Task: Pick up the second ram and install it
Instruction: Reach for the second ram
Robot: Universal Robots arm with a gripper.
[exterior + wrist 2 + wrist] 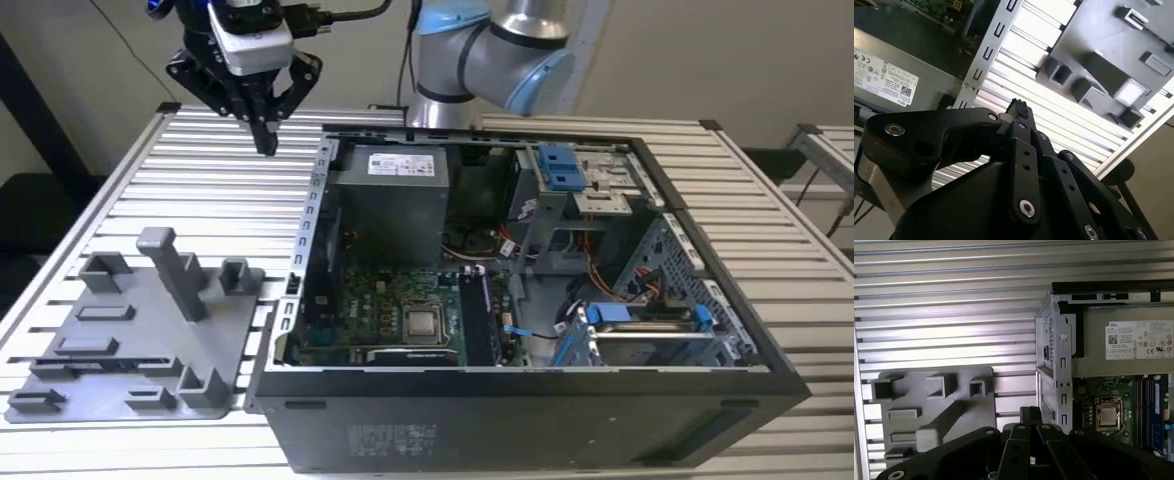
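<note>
A: where's the ram (100,357)? guessing it's that dark strip in the tray (214,335), near, exterior view's left; not sure tbh

B: yeah; gripper (268,145) hangs far-left, fingers (267,128) pinched, empty; I'd grab it mid-length, square

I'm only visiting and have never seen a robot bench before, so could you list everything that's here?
table: one, silvery and slatted, under everything.
computer case: one, black, lid off, on the table toward the exterior view's right.
power supply: one, grey, inside the case.
motherboard: one, green, on the case floor.
processor socket: one, silver, on the motherboard.
drive brackets: two, blue, inside the case.
tray: one, grey plastic with upright blocks, on the table at the exterior view's left.
robot arm: one, silver with pale blue joints, behind the case.
gripper: one, black, shut, above the table beside the case.
</note>
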